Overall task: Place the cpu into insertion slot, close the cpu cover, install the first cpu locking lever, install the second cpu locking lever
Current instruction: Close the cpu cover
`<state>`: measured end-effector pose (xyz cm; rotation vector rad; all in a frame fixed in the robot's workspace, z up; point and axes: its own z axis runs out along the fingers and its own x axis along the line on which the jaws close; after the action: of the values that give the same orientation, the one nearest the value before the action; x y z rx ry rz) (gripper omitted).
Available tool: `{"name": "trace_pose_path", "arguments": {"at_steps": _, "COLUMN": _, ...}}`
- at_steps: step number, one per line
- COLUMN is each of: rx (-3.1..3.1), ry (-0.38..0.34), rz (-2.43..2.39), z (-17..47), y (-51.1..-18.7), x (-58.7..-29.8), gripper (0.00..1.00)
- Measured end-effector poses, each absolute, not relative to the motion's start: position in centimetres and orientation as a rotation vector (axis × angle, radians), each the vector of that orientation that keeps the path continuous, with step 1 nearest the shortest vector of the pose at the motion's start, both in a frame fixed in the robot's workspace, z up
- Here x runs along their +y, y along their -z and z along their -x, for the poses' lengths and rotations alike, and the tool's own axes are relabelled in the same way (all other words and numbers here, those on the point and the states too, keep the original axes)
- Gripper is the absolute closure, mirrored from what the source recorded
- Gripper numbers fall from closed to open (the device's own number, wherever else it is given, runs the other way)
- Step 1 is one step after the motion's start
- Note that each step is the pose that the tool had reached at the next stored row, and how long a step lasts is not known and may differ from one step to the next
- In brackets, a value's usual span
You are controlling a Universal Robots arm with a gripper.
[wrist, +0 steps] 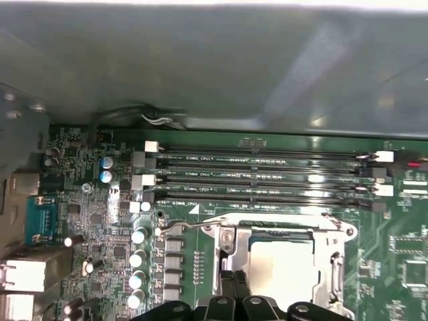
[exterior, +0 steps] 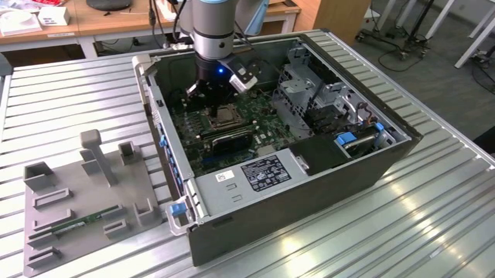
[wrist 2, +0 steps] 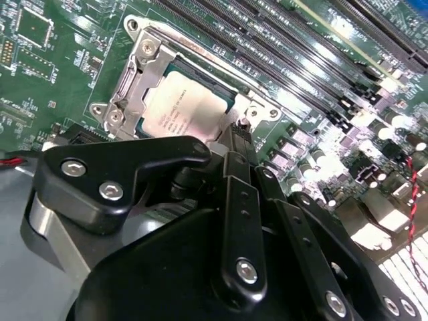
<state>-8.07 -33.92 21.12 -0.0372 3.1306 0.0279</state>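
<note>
On a ribbed metal table [exterior: 77,87] stands an open grey computer case [exterior: 325,191]. Inside, the small silvery square cpu [wrist 2: 184,110] lies in the dark-centred square insertion slot [wrist: 281,235] under the thin silver cpu cover frame [wrist 2: 137,77]. The black gripper [wrist 2: 235,134] looks clenched and empty at the frame's edge. I judge the chip light, rigid and fragile, best gripped by its edges

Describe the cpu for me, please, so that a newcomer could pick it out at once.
Look inside the open computer case at the green motherboard on its floor. Beside the long black memory slots sits the metal-framed insertion slot; the cpu is the flat silvery-grey square in its middle, smooth where all around is green board and black slots.
</note>
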Motion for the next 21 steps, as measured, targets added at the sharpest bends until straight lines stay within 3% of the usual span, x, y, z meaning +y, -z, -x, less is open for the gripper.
{"name": "trace_pose_path", "arguments": {"at_steps": 11, "rx": 3.131, "ry": -0.027, "rz": 0.037, "z": 8.1, "y": -23.4, "x": -33.9, "gripper": 0.89}}
{"name": "trace_pose_path", "arguments": {"at_steps": 21, "rx": 3.131, "ry": -0.027, "rz": 0.037, "z": 7.0, "y": -23.5, "x": -33.9, "gripper": 0.89}}
